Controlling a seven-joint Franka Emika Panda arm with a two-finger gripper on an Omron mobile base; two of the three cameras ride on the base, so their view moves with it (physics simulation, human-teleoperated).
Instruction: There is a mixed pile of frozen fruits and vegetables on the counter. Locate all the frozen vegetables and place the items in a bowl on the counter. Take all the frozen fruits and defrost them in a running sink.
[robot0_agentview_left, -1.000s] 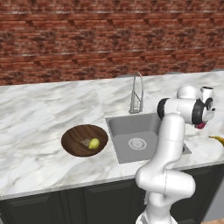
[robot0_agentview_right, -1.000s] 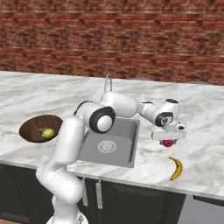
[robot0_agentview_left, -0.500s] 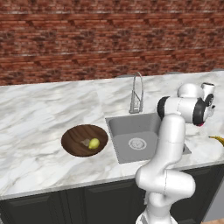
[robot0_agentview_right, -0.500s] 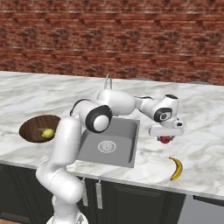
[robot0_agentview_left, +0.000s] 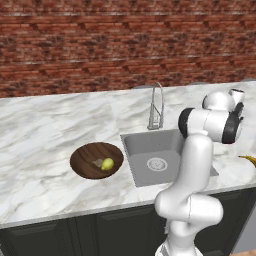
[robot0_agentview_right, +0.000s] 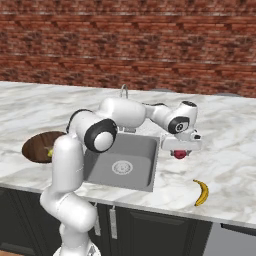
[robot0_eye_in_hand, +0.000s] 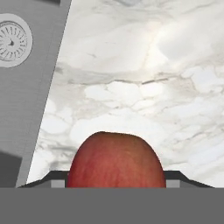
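The gripper (robot0_agentview_right: 181, 152) is closing its jaws around the small round red fruit (robot0_agentview_right: 180, 154) and is now carrying it slightly nearer the grey steel sink (robot0_agentview_right: 131, 152); the fruit seems lifted off the white marble counter (robot0_agentview_right: 225, 150), so defrosting comes next.

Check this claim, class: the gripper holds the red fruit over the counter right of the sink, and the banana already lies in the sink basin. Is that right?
Not quite. The banana is not in the sink; it lies on the counter to the sink's right, as the right base view shows. The rest stands: the gripper holds the red fruit over the counter.
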